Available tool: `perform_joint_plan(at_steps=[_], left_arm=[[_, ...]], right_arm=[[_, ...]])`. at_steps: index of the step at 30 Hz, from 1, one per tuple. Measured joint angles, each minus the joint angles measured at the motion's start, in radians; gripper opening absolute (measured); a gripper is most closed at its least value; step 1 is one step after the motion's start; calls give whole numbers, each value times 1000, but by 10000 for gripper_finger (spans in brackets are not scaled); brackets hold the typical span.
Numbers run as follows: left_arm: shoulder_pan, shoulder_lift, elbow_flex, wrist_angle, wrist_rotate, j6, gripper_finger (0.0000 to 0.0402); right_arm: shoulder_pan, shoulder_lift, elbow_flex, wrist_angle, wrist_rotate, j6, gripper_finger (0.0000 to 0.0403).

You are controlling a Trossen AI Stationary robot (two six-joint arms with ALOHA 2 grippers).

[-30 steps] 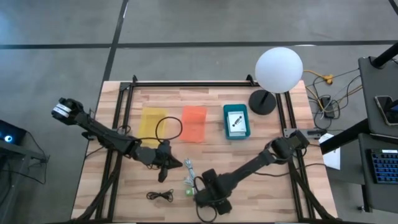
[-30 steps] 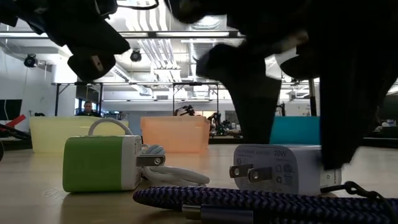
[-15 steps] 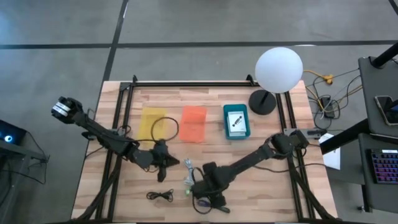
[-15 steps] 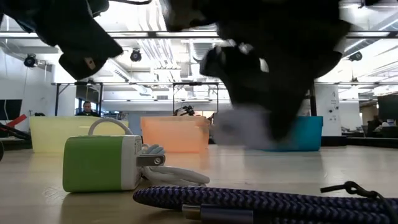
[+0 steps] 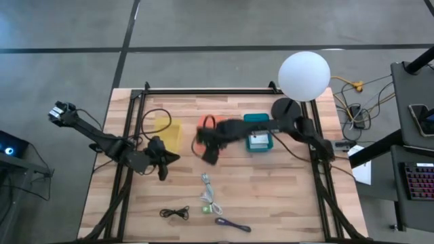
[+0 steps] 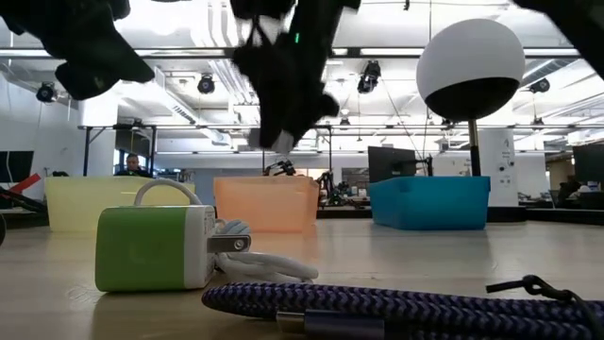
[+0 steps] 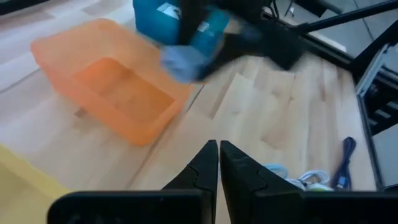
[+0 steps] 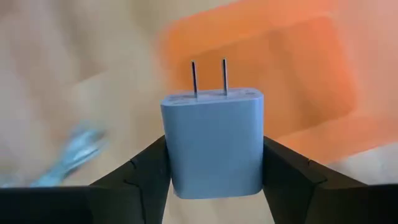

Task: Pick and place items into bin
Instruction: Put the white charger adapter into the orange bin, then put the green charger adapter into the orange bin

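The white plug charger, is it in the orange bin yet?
Not yet. The white two-prong plug charger is clamped in the right end effector, in the air beside the orange plastic bin.

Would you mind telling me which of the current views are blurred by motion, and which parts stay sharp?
High view: the right arm over the orange bin is smeared. Left wrist view: that arm and its white charger blur. Right wrist view: the charger between the jaws is sharp, the table behind streaks. Low view: the green charger is crisp, the purple cord too.

Two dark jointed arms; left gripper [image 7: 218, 163] fingers black, tapered, angular
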Motion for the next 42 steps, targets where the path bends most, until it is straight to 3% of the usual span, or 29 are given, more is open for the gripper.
perform_joint_plan(at_steps=[7,16,19,24,29,42], left_arm=[[-1,22,-1,-3,3,-35,2],[-1,136,3,5,12,-60,2],[-1,145,6,14,29,-59,2],[-1,144,6,35,87,-25,2],[-1,151,4,61,162,27,2],[-77,249,2,100,266,19,2]], right_arm=[[-144,14,-1,8,-26,-105,216],[-92,12,-1,10,-35,-180,298],[-33,-7,-1,-15,-72,-239,306],[168,-21,0,-28,-91,-351,300],[339,25,-1,125,4,-369,291],[454,173,-1,391,2,-20,285]])
